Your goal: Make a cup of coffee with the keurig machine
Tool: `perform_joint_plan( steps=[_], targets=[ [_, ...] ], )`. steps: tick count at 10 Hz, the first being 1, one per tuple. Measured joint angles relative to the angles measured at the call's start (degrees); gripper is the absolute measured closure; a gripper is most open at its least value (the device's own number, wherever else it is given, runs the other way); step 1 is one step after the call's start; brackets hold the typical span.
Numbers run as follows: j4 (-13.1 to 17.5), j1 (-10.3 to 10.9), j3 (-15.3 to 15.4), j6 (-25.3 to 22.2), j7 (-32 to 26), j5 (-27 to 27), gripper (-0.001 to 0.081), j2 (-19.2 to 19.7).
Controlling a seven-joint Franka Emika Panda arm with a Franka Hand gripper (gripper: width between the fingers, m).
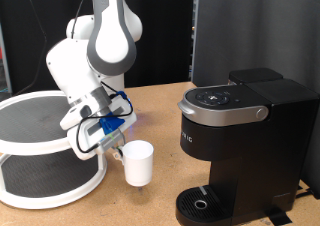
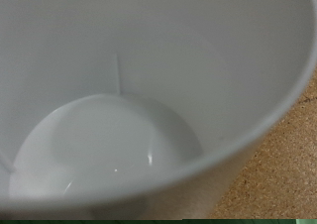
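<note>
The white cup (image 1: 137, 163) is held upright above the wooden table, to the exterior view's left of the black keurig machine (image 1: 243, 136). The machine's silver-grey lid handle (image 1: 228, 113) is down and its round drip base (image 1: 205, 202) is bare. My gripper (image 1: 119, 146) points down at the cup's left rim and is holding the cup. The wrist view is filled by the cup's empty white inside (image 2: 129, 105), very close, with a strip of table at one corner. My fingers do not show there.
A white two-tier round stand (image 1: 45, 151) sits at the exterior view's left, just behind the arm. A dark panel (image 1: 260, 31) rises behind the machine. Bare wooden table (image 1: 160, 106) lies between cup and machine.
</note>
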Motion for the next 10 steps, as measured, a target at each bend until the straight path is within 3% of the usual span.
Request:
perform_joint_plan(
  steps=[7, 10],
  targets=[
    [1.09, 0.07, 1.70, -0.47, 0.01, 0.55, 0.0734, 0.96],
    [2.05, 0.16, 3.05, -0.38, -0.02, 3.22, 0.0734, 1.14]
  ],
)
